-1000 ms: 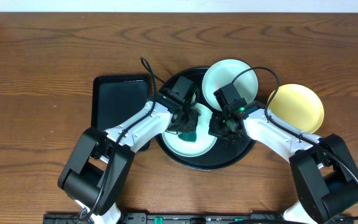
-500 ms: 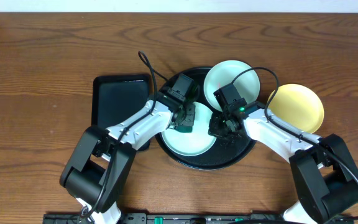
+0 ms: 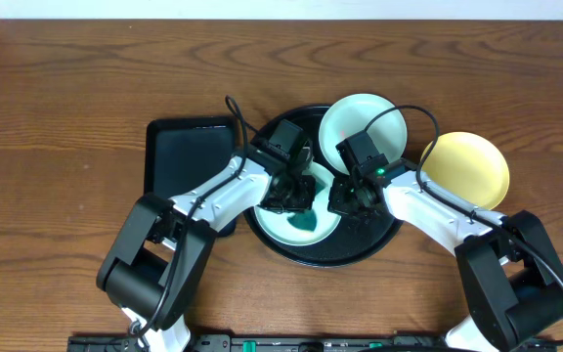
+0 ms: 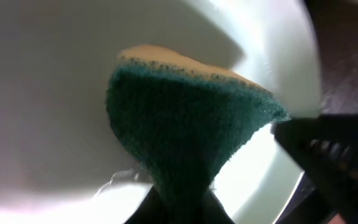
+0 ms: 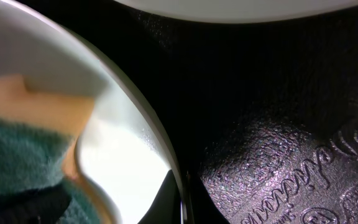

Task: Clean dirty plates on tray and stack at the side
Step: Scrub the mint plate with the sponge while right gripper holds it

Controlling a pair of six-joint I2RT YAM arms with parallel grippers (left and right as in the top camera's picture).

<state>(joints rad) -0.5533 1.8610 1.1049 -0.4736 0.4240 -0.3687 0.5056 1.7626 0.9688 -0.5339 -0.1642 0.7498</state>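
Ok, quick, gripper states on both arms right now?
Left gripper: closed on the green sponge, which is over the mint plate.
Right gripper: appears closed on that plate's rim, with its fingers barely in view.

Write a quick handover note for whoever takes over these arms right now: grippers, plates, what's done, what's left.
Left gripper: shut on the sponge, pressed on the front mint plate in the round tray.
Right gripper: seems pinched on that plate's right rim.
Second mint plate: at the tray's far edge, overhanging its rim.
Yellow plate: on the table, right of the tray.
Done: nothing stacked yet.
Left: finish wiping, clean the second mint plate, stack all at the side.
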